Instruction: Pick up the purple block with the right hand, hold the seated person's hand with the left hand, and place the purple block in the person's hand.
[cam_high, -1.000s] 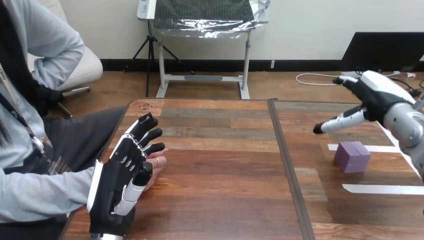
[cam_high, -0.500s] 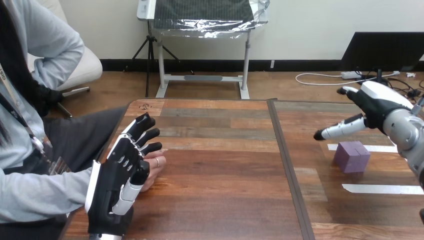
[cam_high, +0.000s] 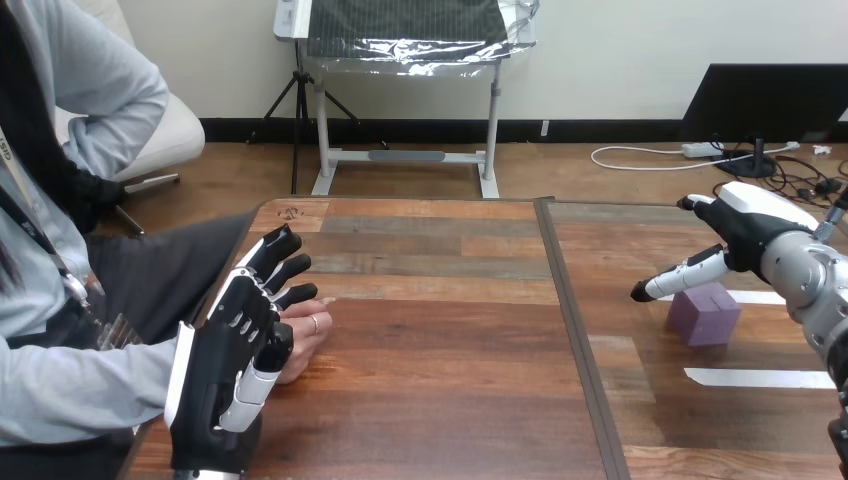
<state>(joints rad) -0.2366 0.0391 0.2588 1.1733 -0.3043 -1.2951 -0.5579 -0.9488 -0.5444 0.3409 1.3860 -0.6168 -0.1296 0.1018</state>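
Note:
The purple block (cam_high: 706, 314) sits on the table at the right, between two white tape strips. My right hand (cam_high: 745, 230) hovers just above and behind it, open, with one finger (cam_high: 680, 278) stretched left over the block's far left corner. At the left, my left hand (cam_high: 235, 350) stands open with its fingers straight, lying over the person's hand (cam_high: 305, 335), which rests on the table near its left edge. I cannot tell whether the two touch.
A dark seam (cam_high: 575, 330) runs down the table between its two halves. White tape strips (cam_high: 760, 378) mark the right half near the block. The person sits at the table's left side.
My right hand has come down and a little toward me, closer to the purple block. My left hand has hardly moved over the person's hand.

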